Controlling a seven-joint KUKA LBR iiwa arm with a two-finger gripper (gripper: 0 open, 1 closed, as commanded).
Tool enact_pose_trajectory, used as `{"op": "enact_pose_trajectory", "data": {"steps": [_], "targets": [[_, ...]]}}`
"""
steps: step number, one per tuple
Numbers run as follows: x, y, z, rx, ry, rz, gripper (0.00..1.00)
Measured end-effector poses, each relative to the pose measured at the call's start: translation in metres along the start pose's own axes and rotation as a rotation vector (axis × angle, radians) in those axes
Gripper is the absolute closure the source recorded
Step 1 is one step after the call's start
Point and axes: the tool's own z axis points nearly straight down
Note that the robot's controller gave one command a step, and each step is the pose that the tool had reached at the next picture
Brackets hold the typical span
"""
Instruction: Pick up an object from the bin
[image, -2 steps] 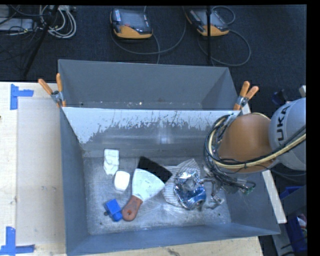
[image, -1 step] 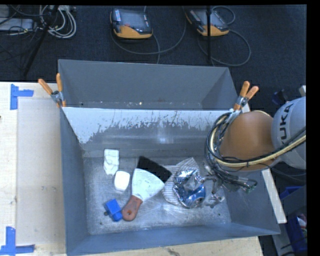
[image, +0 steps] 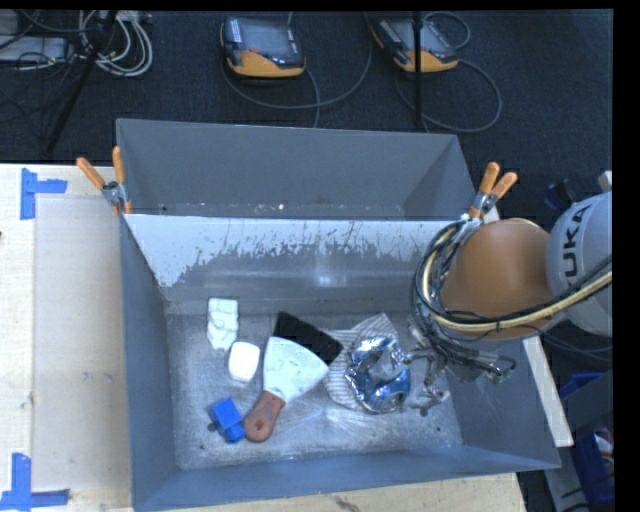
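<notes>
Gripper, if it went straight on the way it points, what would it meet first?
Likely the right edge of the crumpled silver packet, just left of the gripper. Depth is unclear, so it may reach the bin floor beside it instead.

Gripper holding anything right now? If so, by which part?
Cannot tell. The gripper is down at the right edge of the crumpled silver-and-blue foil wrapper; no grasp visible.

arm (image: 590, 265): comes in across right rim of bin (image: 300, 190) | orange cover (image: 495, 265): above bin's right side, cables (image: 428, 285) looped at its left | gripper (image: 425, 385): low over bin's right floor
</notes>
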Motion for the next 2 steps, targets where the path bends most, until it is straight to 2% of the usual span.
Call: {"op": "enact_pose_trajectory", "data": {"steps": [2], "targets": [[0.000, 0.002, -0.017, -0.003, 0.000, 0.000, 1.00]]}}
